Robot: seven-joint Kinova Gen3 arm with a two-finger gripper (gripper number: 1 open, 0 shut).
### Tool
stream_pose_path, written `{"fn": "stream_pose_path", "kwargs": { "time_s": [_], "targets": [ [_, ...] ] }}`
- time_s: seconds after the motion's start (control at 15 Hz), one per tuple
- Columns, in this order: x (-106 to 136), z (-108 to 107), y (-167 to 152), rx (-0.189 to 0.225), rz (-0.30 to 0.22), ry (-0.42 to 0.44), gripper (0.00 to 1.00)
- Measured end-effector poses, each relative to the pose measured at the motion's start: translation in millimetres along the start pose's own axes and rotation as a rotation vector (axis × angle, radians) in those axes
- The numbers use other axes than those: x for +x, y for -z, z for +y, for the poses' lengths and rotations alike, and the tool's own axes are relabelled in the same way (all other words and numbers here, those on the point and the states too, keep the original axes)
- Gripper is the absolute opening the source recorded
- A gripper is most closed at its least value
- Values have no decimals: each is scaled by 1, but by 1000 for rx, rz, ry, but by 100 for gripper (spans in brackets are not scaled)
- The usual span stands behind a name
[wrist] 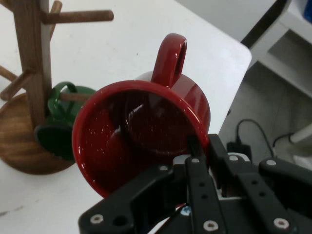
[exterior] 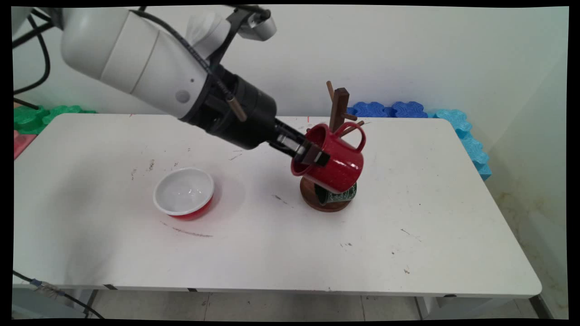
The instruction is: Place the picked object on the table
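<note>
Tool (exterior: 312, 154) clamps the red mug (exterior: 337, 163) by its rim, held tilted beside the wooden mug tree (exterior: 337, 108).

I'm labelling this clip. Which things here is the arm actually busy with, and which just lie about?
In play:
black two-finger gripper, shut on the red speckled mug
wooden mug tree beside it

Lying about:
green mug hanging on the tree
red bowl, white inside

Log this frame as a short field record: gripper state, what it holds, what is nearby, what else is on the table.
gripper: shut on the red mug's rim
held: red mug, tipped on its side, handle up, off the table
nearby: wooden mug tree, green mug hung on a low peg
elsewhere: red bowl, white inside, upright on white table
</note>
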Motion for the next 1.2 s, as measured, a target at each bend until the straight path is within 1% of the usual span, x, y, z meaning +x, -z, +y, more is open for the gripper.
{"fn": "stream_pose_path", "kwargs": {
  "time_s": [0.33, 0.73, 0.93, 1.2],
  "targets": [
    [-9, -3, 9, 16, -33, -65, 0],
    [-19, -10, 19, 47, -80, -149, 0],
    [-23, -17, 23, 68, -104, -192, 0],
    [-27, -28, 26, 107, -140, -257, 0]
  ]
}}
